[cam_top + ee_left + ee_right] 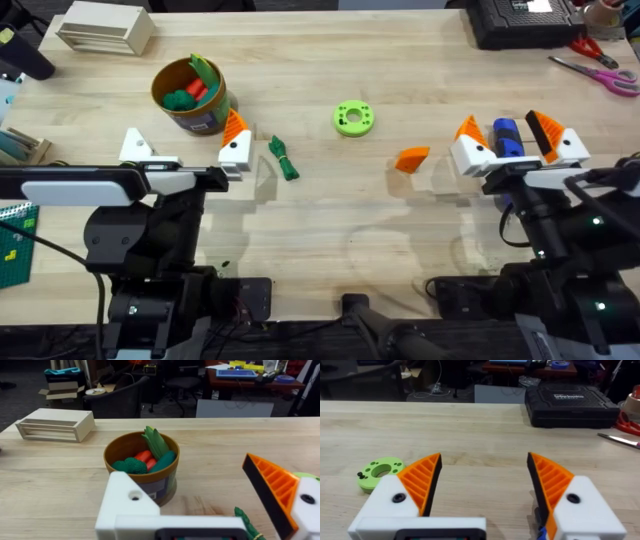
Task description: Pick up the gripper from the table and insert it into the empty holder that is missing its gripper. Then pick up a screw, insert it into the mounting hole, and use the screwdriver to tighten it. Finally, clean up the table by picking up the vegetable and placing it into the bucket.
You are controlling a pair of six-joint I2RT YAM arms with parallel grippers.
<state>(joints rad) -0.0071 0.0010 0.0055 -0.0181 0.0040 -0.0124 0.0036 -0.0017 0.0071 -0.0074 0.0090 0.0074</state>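
Your left gripper (pixel 185 150) is spread wide, its holder (pixel 133 146) bare; vegetable (pixel 284 158) at its 3 o'clock. Right gripper (pixel 515 140) spread, screwdriver (pixel 506 137) between. Orange gripper (pixel 412 158) on table (pixel 350 215); bucket (pixel 190 96) farthest.

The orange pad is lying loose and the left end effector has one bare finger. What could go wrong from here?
1. The right end effector stands open around the screwdriver; reaching for the gripper could knock it.
2. The vegetable lies close beside the left end effector and may get swept.
3. The bucket looks nearly full.
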